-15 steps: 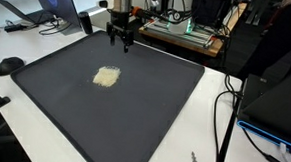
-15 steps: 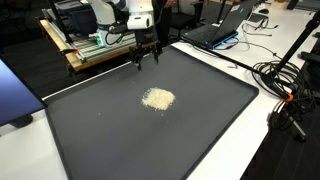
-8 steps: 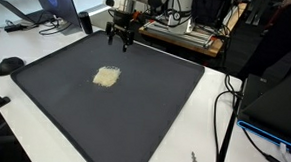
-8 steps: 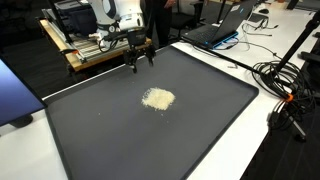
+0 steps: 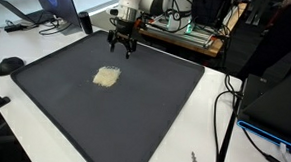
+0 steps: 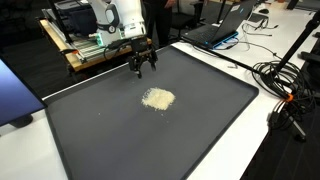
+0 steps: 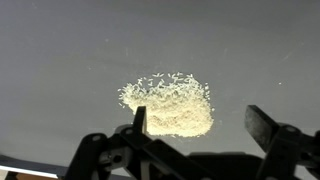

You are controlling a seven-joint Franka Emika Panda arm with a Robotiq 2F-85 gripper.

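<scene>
Wrist view: tool [image 7: 195, 112] spread wide, holding nothing, with the grain pile [image 7: 170, 103] ahead of it.
The pile lies near the middle of the dark mat [image 5: 134, 115] on the desk [image 5: 22, 50]. In both exterior views the tool hangs near the mat's edge, apart from the pile. Recommended: centre the jaws over the heap, descend vertically and close slowly, since loose grains likely scatter.

Exterior views overlook the mat [image 5: 149, 106]; wrist, seemingly close, shares the pile [image 7: 172, 104].
</scene>
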